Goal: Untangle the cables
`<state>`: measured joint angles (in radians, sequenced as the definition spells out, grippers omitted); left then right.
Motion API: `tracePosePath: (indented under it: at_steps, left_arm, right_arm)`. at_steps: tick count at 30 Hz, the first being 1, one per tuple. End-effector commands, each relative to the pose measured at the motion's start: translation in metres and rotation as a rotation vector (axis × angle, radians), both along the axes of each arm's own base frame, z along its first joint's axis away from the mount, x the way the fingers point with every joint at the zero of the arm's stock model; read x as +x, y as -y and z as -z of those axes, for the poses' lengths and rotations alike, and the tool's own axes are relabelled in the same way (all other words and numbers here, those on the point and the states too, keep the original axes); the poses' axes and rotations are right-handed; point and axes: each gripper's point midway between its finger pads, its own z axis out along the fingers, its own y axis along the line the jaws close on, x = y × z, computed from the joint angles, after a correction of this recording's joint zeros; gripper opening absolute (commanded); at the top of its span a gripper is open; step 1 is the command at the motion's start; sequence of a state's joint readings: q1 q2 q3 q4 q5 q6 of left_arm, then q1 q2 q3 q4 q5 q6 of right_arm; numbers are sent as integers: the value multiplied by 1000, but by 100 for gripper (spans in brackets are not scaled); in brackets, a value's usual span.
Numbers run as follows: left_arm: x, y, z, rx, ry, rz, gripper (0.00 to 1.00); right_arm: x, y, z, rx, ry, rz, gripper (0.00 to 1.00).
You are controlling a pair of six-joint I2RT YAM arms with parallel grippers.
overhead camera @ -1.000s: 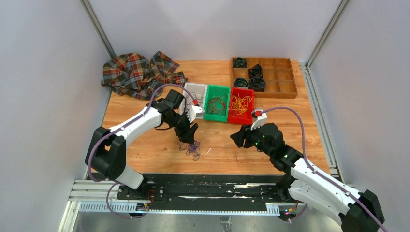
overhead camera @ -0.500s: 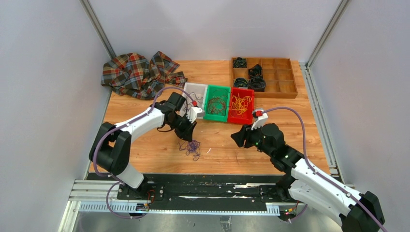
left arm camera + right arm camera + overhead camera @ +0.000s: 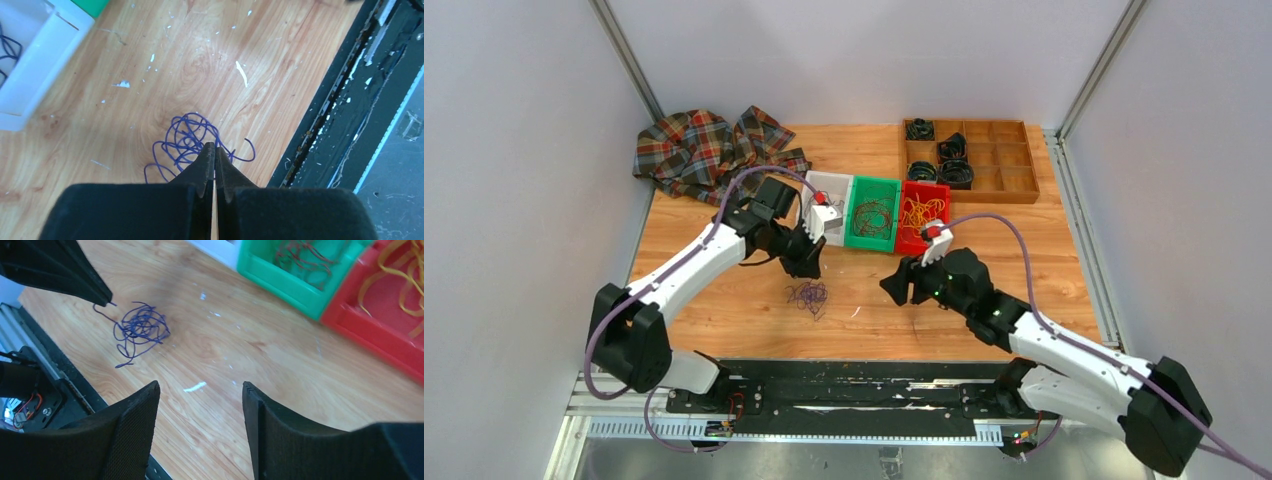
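My left claw [image 3: 215,147] is pinched shut, hanging just above the purple cable tangle [image 3: 187,134] by the worktop's [image 3: 225,45] near edge; my right claw [image 3: 200,392] gapes wide, well apart.

plaid cloth [image 3: 704,150] | wooden divided tray [image 3: 1009,180] | white bin [image 3: 829,176] | green bin [image 3: 876,180] | red bin [image 3: 924,185]

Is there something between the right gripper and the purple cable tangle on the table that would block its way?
Nothing visible blocks it. Between the open right gripper and the purple cable tangle there is only bare table with a small white scrap. The shut left gripper hangs at the tangle's far edge.
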<state>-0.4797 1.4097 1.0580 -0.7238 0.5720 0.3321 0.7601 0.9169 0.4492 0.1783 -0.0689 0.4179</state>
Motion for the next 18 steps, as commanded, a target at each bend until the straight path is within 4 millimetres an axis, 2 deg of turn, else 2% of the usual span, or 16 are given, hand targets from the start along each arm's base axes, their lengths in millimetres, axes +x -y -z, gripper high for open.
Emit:
tracePosePath:
  at_steps: [1, 6, 10, 13, 18]
  left_arm:
    - [-10, 1, -30, -33, 15, 12, 1]
    - [-16, 5, -59, -92, 37, 32, 1]
    - [-19, 10, -80, -130, 49, 54, 1]
    - [-18, 11, -86, -141, 62, 60, 1]
    - [-15, 13, -86, -139, 51, 48, 1]
  right_arm:
    - [11, -40, -48, 46, 187, -77, 63]
    - [7, -81, -65, 81, 290, -155, 66]
    - [5, -109, -64, 87, 311, -218, 66]
    - [-2, -126, -65, 124, 308, -284, 66]
    - [-11, -143, -53, 128, 317, -334, 66]
